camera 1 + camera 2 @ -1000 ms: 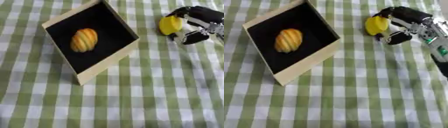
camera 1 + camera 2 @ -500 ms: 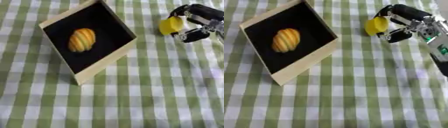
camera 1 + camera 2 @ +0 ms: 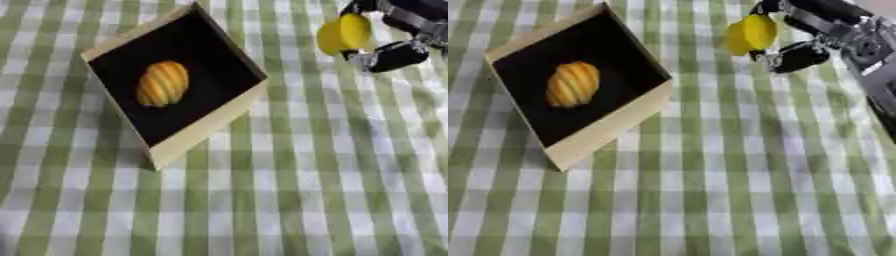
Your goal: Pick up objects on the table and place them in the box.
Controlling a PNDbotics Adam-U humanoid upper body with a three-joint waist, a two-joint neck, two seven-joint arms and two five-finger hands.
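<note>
Over the far right of a green-and-white checked table [image 3: 289, 200], the robot's right hand [image 3: 815, 37] holds a yellow object [image 3: 750, 32], its fingers [image 3: 798, 55] curled around it from the right, so the object hangs clear of the cloth rather than resting on it. To the left sits the box [image 3: 206, 130], a shallow, pale-walled tray with a black floor, turned corner-on to the camera; its open top faces up, which leaves room to lower things in from above. One striped orange-and-yellow item [image 3: 163, 83] already lies on the black floor, towards the box's left half. Hand and box are well apart, with bare cloth between them, so the carry across to the box looks not yet done. No left hand appears in either view.
</note>
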